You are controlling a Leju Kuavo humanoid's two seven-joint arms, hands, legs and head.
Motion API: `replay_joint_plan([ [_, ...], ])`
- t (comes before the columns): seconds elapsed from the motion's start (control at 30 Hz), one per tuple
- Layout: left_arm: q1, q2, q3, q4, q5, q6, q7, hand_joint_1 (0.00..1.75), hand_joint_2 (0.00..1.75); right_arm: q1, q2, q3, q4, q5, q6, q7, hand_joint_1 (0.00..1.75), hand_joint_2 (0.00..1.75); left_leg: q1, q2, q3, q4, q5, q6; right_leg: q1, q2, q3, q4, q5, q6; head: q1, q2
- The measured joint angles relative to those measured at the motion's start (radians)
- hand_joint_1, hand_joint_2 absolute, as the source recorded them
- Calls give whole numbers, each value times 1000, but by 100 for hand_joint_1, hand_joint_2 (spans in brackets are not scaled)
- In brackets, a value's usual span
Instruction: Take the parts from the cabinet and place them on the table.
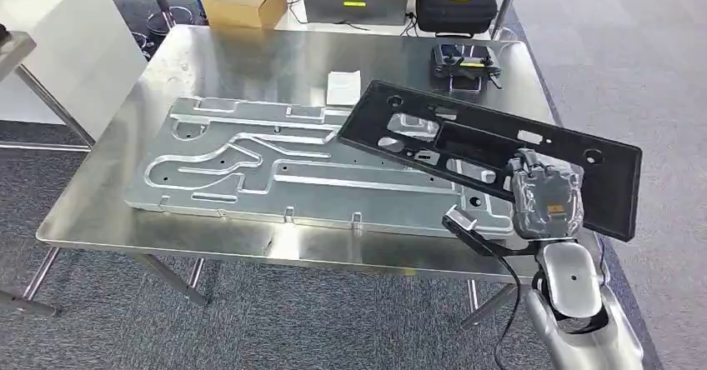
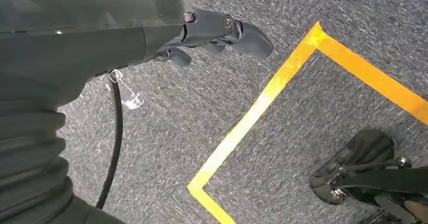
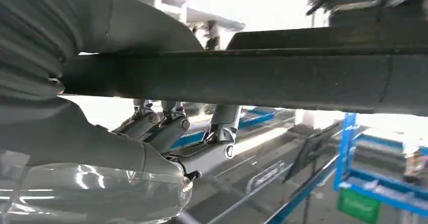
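Head view shows us carrying a flat black rectangular panel with cut-outs (image 1: 492,153) over the steel-topped table (image 1: 250,62). Our right hand (image 1: 546,195) grasps the panel's near edge toward four o'clock of the table; the right wrist view confirms it, thumb on one face and fingers (image 3: 166,125) on the other. The panel sits tilted, its far end over the large machined aluminium plate (image 1: 250,170) lying at the table's centre, and we cannot tell whether that end touches the plate.

We judge this to be the placing step: the part is at the table but not yet set down. Next we would need to level it, lower it and only then let go, clear of the dark handheld controller (image 1: 465,60) at one o'clock.

Our left hand (image 2: 222,32) hangs over grey carpet, fingers loosely apart, holding nothing.
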Motion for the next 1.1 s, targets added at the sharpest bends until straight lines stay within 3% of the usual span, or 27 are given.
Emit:
replay_joint_plan([
  [0.27, -3, 11, -2, 0, 10, -3, -8, 0, 175, -113, 73, 184, 94, -155, 116, -108, 175, 175, 0, 0, 0, 0, 1, -1, 0, 0, -1, 2, 0, 0, 0, 0],
  [0.53, -7, 14, -2, -1, 28, -11, -20, 0, 175, -185, 194, 354, 169, -252, 197, -117, 175, 175, 1, 0, 0, -1, 1, -1, 1, 0, -2, 2, -1, -1, 0, 0],
  [0.7, -12, 21, -2, -1, 40, -21, -27, 0, 175, -218, 232, 438, 204, -249, 224, -93, 175, 175, 1, 0, 0, -1, 1, -1, 1, -1, -2, 2, -1, -1, 0, 0],
  [0.8, -10, 22, -2, -1, 47, -19, -33, 0, 175, -232, 226, 455, 237, -203, 213, -53, 175, 175, 1, 0, 0, -1, 1, -1, 0, -1, -2, 1, -1, -1, 0, 0],
  [0.87, -8, 23, -2, -1, 51, -14, -35, 0, 175, -234, 198, 449, 270, -155, 169, -16, 175, 175, 1, -2, 0, 0, 1, -1, 0, -2, -1, 0, -1, -1, 1, 0],
  [0.97, 0, 23, -2, -1, 61, -8, -35, 0, 175, -226, 142, 396, 320, -97, 106, 1, 175, 175, 0, -3, 0, 0, 1, 0, 0, -4, 1, -1, 0, -1, 0, 0],
  [1.1, 11, 23, -2, -1, 75, -4, -35, 0, 175, -194, 66, 291, 361, -39, 72, 2, 175, 175, -1, -3, 0, 1, 1, 0, -2, -4, 1, -3, 0, 0, 0, 0],
])
